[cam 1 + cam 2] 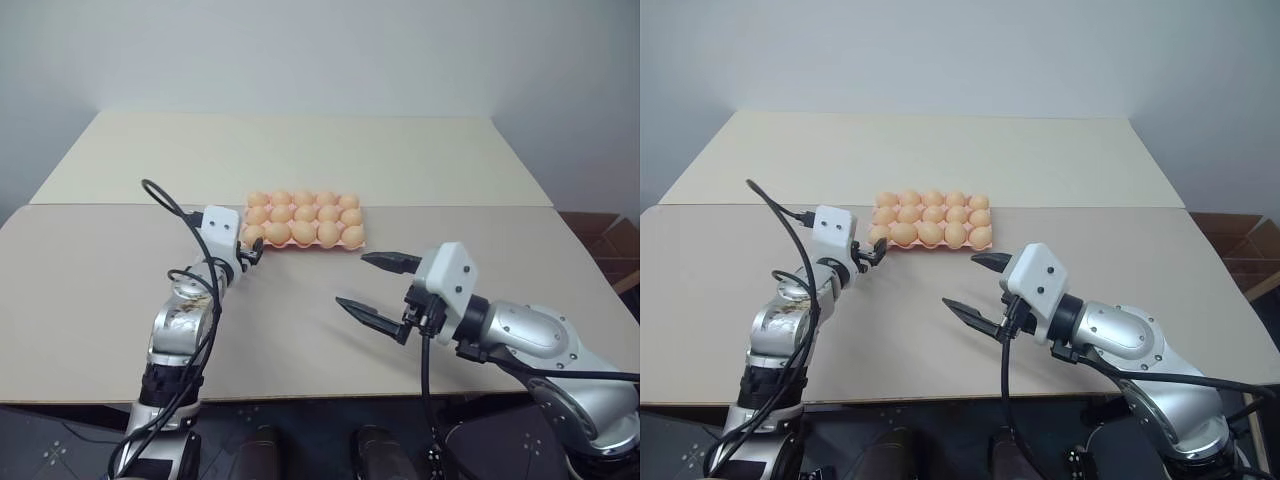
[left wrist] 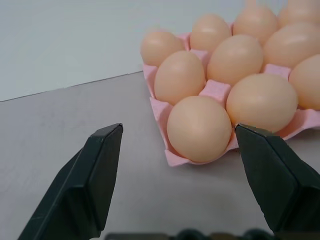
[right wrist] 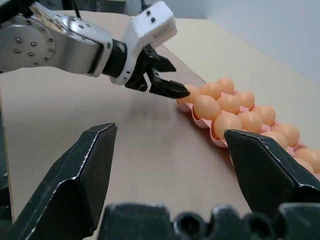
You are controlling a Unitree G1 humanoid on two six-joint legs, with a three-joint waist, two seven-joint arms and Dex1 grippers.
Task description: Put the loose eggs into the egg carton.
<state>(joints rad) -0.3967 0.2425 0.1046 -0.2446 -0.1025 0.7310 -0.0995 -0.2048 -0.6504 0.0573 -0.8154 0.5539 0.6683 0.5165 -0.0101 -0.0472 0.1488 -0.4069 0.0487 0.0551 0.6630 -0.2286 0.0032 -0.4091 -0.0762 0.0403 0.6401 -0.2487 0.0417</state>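
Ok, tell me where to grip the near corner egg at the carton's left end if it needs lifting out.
Probably the corner egg across its exposed upper half, coming from above: the egg carton cups its base, and neighbouring eggs crowd two sides, so low or sideways jaws would hit pink rim.

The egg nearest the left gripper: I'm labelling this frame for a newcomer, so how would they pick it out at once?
Start at the beige table and find the pink egg carton at its middle. Go to the carton's near row and its end towards the robot's left. The egg there fills the corner cup, directly ahead of the open left gripper, whose fingers don't touch it.
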